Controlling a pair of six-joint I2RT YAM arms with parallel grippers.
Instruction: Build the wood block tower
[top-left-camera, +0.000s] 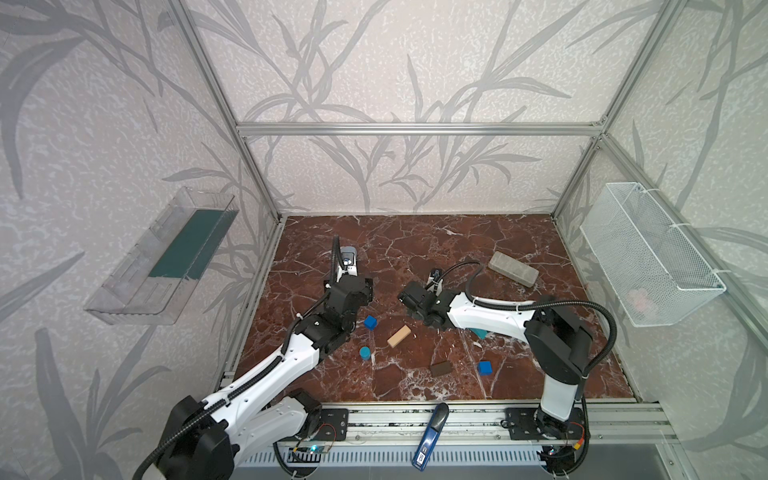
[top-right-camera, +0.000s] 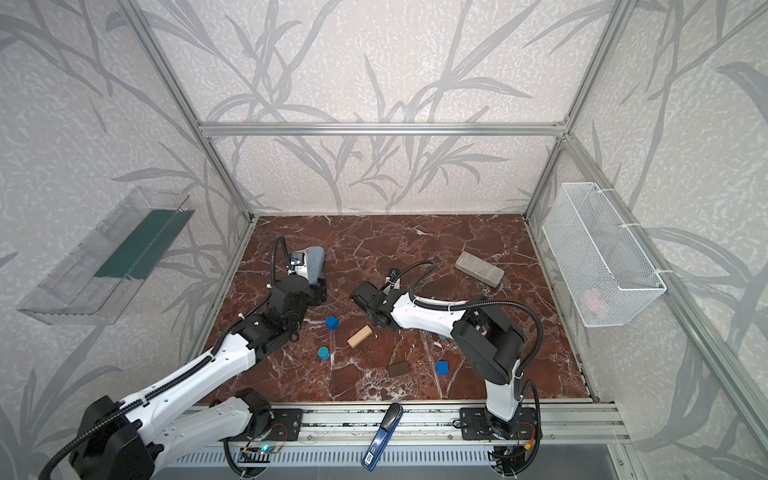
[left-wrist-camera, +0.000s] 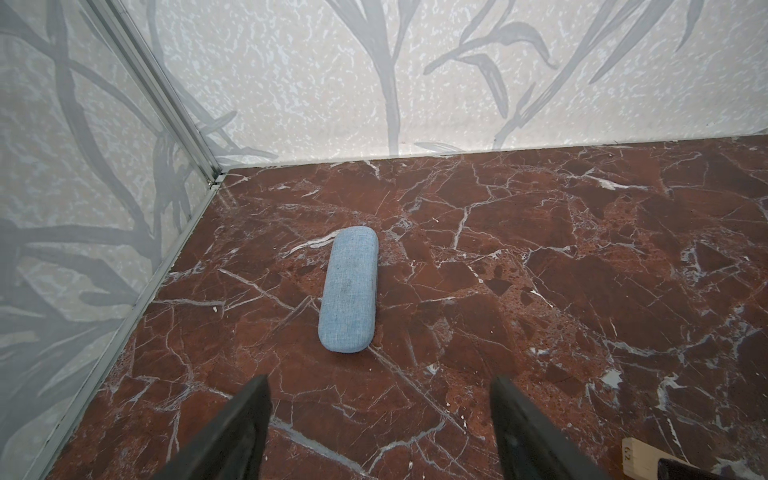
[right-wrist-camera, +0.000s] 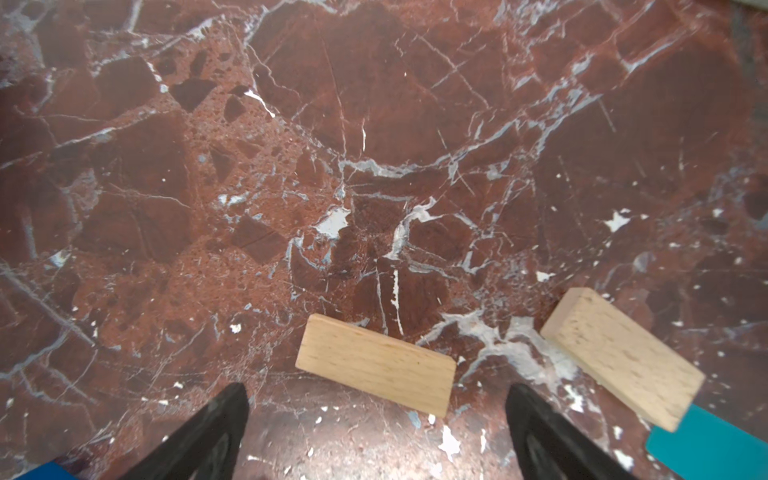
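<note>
Lying nearest the front rail (top-left-camera: 457, 415), the dark brown bar (top-left-camera: 441, 368) and the near blue cube (top-left-camera: 484, 367) are seen side by side but apart on the red marble table (top-left-camera: 415, 241). A little farther in, the blue cylinder (top-left-camera: 365, 353) is stood on end, the pale bar (top-left-camera: 399, 336) is laid flat and aslant, and the far blue cube (top-left-camera: 370, 322) is found just beside the left arm (top-left-camera: 291, 361). The wood blocks are small, plain-faced and scattered singly, none yet stacked.

In both top views two blue cubes, one cylinder, one dark bar and one pale bar are counted, with a sliver of the teal piece (top-left-camera: 480, 332) under the right arm (top-left-camera: 490, 316). Two pale bars are shown only in the right wrist view: the middle bar (right-wrist-camera: 376, 370) and the side bar (right-wrist-camera: 623, 357), the latter just beside the teal piece.

The right gripper (right-wrist-camera: 378, 388) is held with fingers spread wide, the middle bar lying between the tips and untouched. The left gripper (left-wrist-camera: 380, 380) is likewise spread wide and holds nothing.

Farther back, the grey-blue case (left-wrist-camera: 349, 291) is shown whole in the left wrist view alone, being half hidden in the top views. One grey brick (top-left-camera: 513, 268) is seen at the far right.
</note>
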